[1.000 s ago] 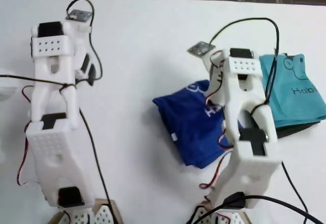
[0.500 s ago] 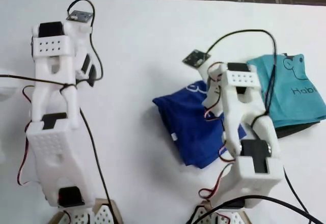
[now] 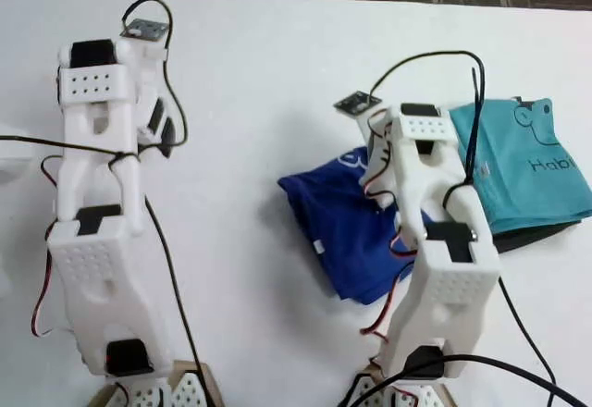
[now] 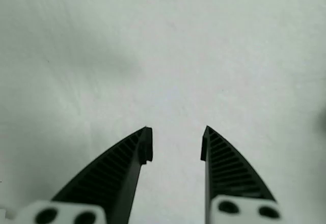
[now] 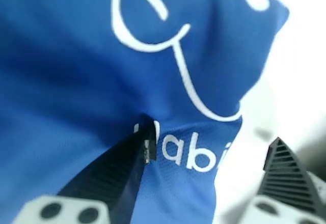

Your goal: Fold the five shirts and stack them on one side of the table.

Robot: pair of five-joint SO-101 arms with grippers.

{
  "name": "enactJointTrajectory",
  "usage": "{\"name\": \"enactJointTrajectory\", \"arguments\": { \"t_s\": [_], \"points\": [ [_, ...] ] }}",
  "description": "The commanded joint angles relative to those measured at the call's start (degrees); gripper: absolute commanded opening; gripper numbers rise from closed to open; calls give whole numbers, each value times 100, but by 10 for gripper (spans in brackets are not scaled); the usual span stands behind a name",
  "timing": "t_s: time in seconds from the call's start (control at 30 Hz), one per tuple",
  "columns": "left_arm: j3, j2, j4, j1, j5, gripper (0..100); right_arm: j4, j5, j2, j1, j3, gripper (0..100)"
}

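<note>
1. High view: the blue shirt [image 3: 342, 231] lies rumpled at four o'clock on the table [image 3: 277, 55], the teal shirt [image 3: 532, 162] at three; soft, light, floppy cloth, I judge.
2. Left wrist view: the left gripper [image 4: 176, 140] hangs partly open over bare table.
3. Right wrist view: the right gripper [image 5: 212, 146] gapes wide, one finger on the blue shirt; its edge looks best to pinch.

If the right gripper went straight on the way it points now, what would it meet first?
Most likely the blue shirt: it lies right ahead of the open right gripper, though how near it is remains unclear.
</note>
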Motion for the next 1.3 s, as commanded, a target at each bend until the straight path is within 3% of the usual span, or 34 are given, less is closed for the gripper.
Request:
{"name": "enactJointTrajectory", "arguments": {
  "t_s": [0.0, 0.17, 0.3, 0.67, 0.73, 0.97, 1.27],
  "points": [
    [-22, -484, 97, 9, -18, 184, 180, -316, 145, -57, -114, 341],
    [-75, -492, 176, 18, -9, 184, 251, -686, 374, -48, -97, 341],
    [-57, -492, 176, 9, 0, 165, 884, -1064, 681, -66, -97, 341],
    [-66, -492, 176, 9, -35, 133, 1138, -1064, 954, -356, -97, 338],
    [-66, -492, 176, 9, -35, 133, 1174, -1090, 954, -488, -105, 301],
    [-75, -492, 176, 9, -44, 132, 1112, -1108, 998, -611, -141, 24],
    [-75, -492, 158, 9, -35, 132, 1077, -1116, 910, -593, -316, 22]
  ]
}}
